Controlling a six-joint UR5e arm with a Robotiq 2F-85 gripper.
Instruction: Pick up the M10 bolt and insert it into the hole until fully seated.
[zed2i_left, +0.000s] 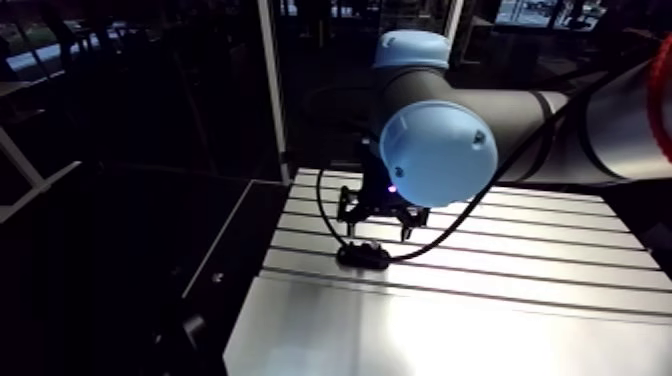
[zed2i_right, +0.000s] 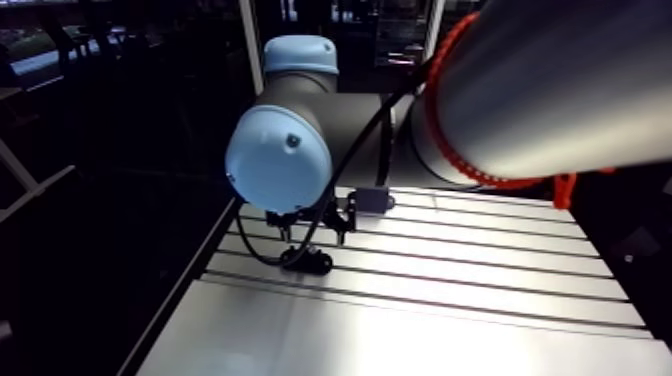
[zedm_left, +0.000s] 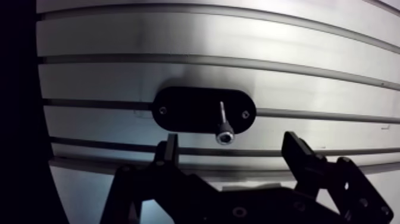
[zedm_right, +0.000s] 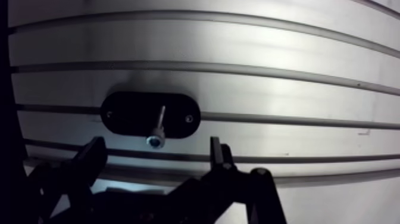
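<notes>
You see a silver-grey table (zedm_left: 238, 36) striped with dark slots, a black block (zedm_left: 190, 110), a shiny silver bolt (zedm_left: 223, 128), a black gripper (zed2i_left: 378, 232) and a light-blue joint cap (zed2i_left: 438, 152).

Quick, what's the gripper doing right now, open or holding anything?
Gripper: open, holding nothing; the bolt stands untouched in the black block.

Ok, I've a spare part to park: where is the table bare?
Bare: the table slats ahead of the black oval plate, and the stretch beside it away from the table's edge. Crowded: the plate itself, with the bolt under the open claw.
</notes>
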